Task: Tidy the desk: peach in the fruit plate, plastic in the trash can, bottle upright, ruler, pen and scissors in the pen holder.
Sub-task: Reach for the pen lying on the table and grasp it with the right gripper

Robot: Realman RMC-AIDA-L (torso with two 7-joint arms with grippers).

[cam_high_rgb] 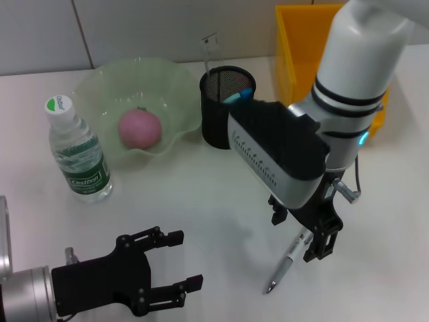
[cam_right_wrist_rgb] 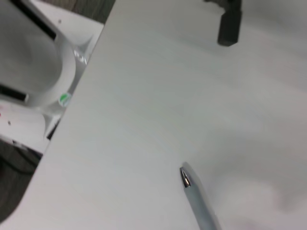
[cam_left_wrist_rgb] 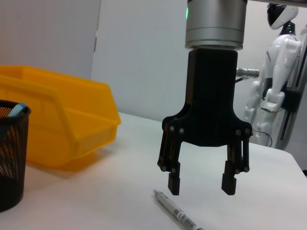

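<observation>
The right claw (cam_high_rgb: 299,235) hangs point-down over the white bench (cam_high_rgb: 201,201), its two black fingers (cam_left_wrist_rgb: 173,183) spread wide apart and gripping nothing. The pen (cam_high_rgb: 287,260) lies flat on the bench below it, running between the fingers, and from the left wrist view the fingertips stand just above the barrel without touching it. The pen's metal tip (cam_right_wrist_rgb: 185,177) points toward the near edge of the bench. The left claw (cam_high_rgb: 175,268) is held in the air near the front left corner, also open and empty, well apart from the pen. Behind the right arm stands the black mesh pen holder (cam_high_rgb: 221,107), with a clear ruler (cam_high_rgb: 209,50) sticking up from it and something with a blue end (cam_high_rgb: 238,96) inside. Just beside the holder sits the pale green fruit plate (cam_high_rgb: 100,84) with wavy edges, and the pink peach (cam_high_rgb: 139,129) lies in its middle. The water bottle (cam_high_rgb: 77,151) stands upright on the left, touching the plate's rim or very near it. The yellow trash can (cam_high_rgb: 295,40) stands at the back right, partly hidden by the right arm.
</observation>
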